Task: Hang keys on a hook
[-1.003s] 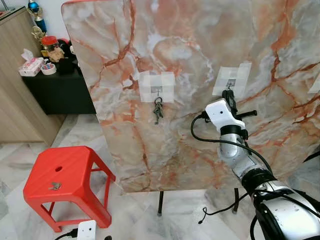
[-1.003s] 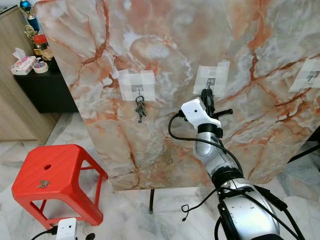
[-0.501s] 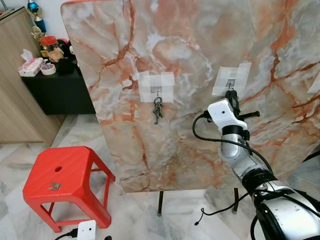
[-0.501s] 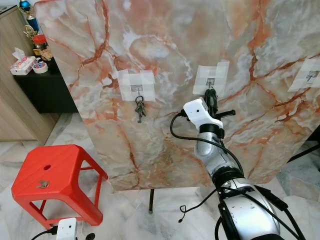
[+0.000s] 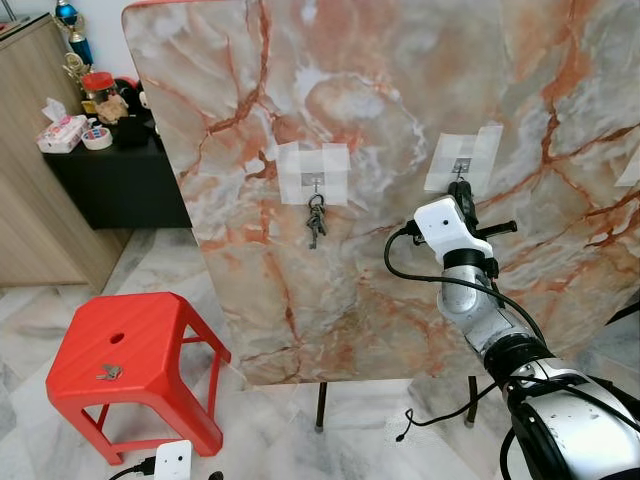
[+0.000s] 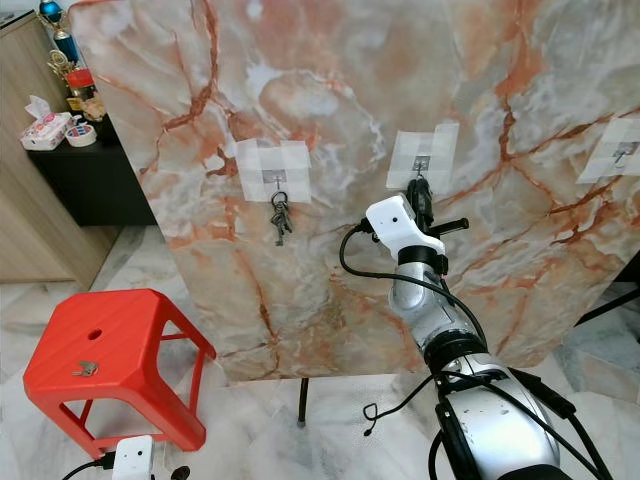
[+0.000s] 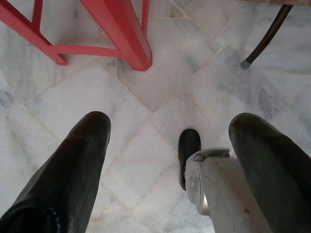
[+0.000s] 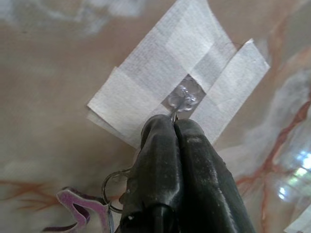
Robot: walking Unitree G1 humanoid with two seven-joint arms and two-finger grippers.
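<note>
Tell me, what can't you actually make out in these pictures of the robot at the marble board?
- Whether the key ring is already over the hook: in the right wrist view the shut fingers cover the join.
- The keys under the right gripper: hidden behind it in the head views.
- The far-right taped hook: cut off by the edge.

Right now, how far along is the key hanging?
One bunch of keys already hangs on the left hook. The right tool is shut on a key ring, held up at the middle hook. Releasing is left; another key lies on the red stool.
</note>
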